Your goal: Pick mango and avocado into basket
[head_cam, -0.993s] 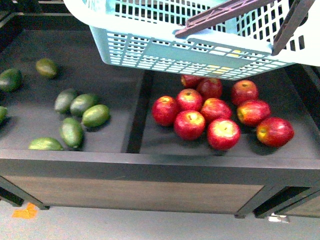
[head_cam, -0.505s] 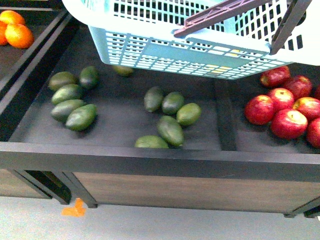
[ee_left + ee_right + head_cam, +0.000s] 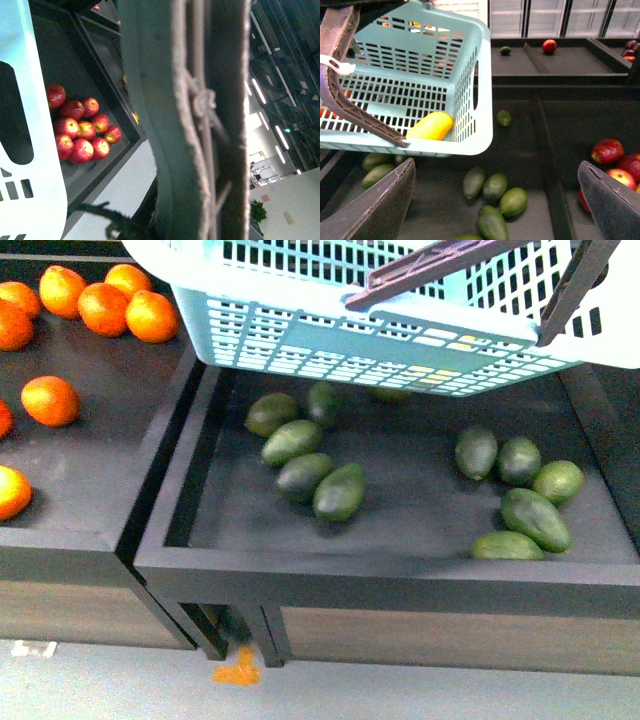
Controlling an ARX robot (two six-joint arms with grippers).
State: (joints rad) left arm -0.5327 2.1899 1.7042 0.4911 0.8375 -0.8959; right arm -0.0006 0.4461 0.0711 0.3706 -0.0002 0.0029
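Right gripper (image 3: 496,165): fingers spread wide with nothing between them, hanging over the avocado bin (image 3: 400,575). Left gripper (image 3: 200,125): its wrist view is partly blocked by the close, blurred basket handle and a knotted cord, so I cannot tell whether it is parted or closed.

Avocado bin, front view: dark liner. Five avocados (image 3: 535,518) are grouped toward the front right corner, several touching. They are egg-shaped, dull-skinned, dark to mid green. Five more lie mid-bin toward the left edge in a loose touching chain. One more is half hidden under the basket near the back edge.

Basket (image 3: 330,335): light blue-green with slotted walls and floor. It is off the bin surface, tilted, above the bin's back half. The brownish-purple handle (image 3: 450,265) is raised above the rim. Contents visible in the right wrist view: one mango (image 3: 431,126), smooth, oblong, yellow-orange, lying on the basket floor against a side wall.

Bin adjoining the left edge: loose oranges (image 3: 128,308), mostly toward the back. Bin adjoining the right edge: red apples (image 3: 607,151).
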